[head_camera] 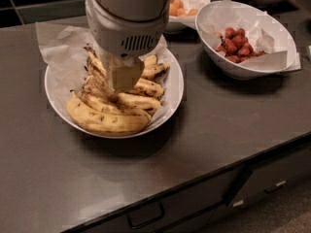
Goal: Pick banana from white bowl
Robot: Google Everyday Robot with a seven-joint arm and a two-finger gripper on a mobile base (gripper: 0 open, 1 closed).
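Gripper sits low among the bananas in the bowl, clenched or not I cannot tell; I seem mid-grasp, next needing a firm hold, then a lift.

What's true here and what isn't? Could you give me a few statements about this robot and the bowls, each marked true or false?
1. The gripper hangs low over the bananas in the white bowl. True.
2. The white bowl is lined with crumpled paper. True.
3. The second-largest bowl holds green grapes. False: that berry bowl holds red berries.
4. The bananas are green and unblemished. False: they are yellow with brown spots.
5. The bowls stand on a white tablecloth. False: they stand on a dark counter.
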